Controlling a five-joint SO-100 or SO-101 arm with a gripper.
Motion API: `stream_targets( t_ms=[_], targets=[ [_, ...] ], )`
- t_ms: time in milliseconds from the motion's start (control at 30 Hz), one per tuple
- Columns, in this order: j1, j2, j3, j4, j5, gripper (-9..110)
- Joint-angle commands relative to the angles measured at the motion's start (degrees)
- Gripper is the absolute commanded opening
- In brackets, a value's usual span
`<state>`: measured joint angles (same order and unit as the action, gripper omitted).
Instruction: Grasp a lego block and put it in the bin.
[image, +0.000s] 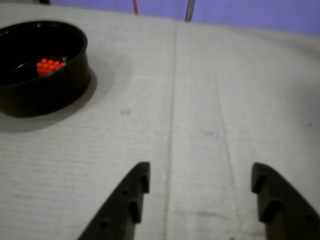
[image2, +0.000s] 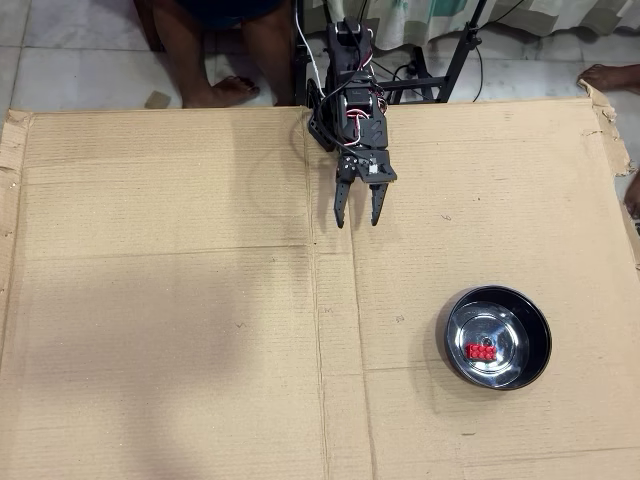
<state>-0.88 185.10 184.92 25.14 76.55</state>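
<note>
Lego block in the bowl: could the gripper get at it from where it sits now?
Probably yes. The block lies uncovered in the open-topped bowl; the open, empty gripper has only bare cardboard between.

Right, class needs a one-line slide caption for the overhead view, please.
Open gripper hangs empty over the cardboard sheet, the red lego block already lying inside the steel bin.

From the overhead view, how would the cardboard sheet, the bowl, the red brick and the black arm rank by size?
Largest to smallest:
1. cardboard sheet
2. black arm
3. bowl, slightly smaller, though the arm sits nearer the camera
4. red brick
</note>
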Motion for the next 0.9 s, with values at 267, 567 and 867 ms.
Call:
stream_targets(
  t_ms=[267, 567, 867],
  targets=[
    [-0.3, 2.5, 1.1, 7.0, -25.4, 0],
    [-0.1, 2.6, 1.1, 14.9, -50.8, 0],
    [0.4, 2.6, 1.1, 15.6, -75.2, 0]
  ],
)
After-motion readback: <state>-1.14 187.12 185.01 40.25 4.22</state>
